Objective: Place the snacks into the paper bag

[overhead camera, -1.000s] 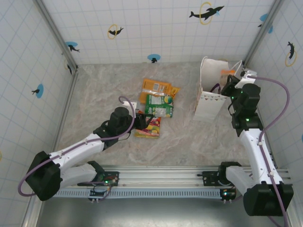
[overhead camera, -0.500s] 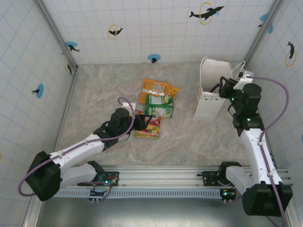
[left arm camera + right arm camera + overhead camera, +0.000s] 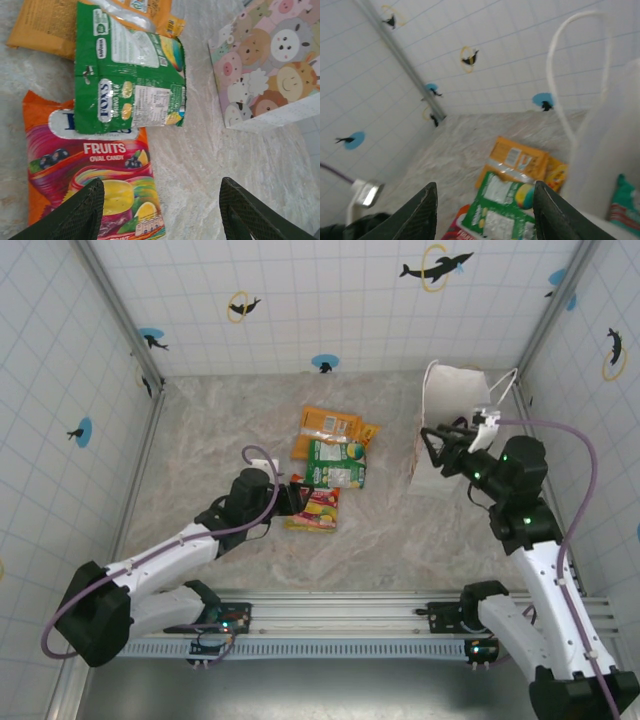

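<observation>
Top of the fruits packet [image 3: 95, 170] under the green packet [image 3: 130, 80]

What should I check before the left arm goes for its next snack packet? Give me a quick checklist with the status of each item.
1. Open, empty left claw: ok.
2. Target under it, the fruit candy packet: ok, though it lies off toward one finger.
3. Target free to lift: not ok, the green packet overlaps one end of it.
4. Upright paper bag, mouth open: ok.
5. Empty right claw: ok, open with nothing between the fingers.
6. Arm on the right clear of the bag: cannot tell; from above it hangs close by the bag's near wall.
</observation>
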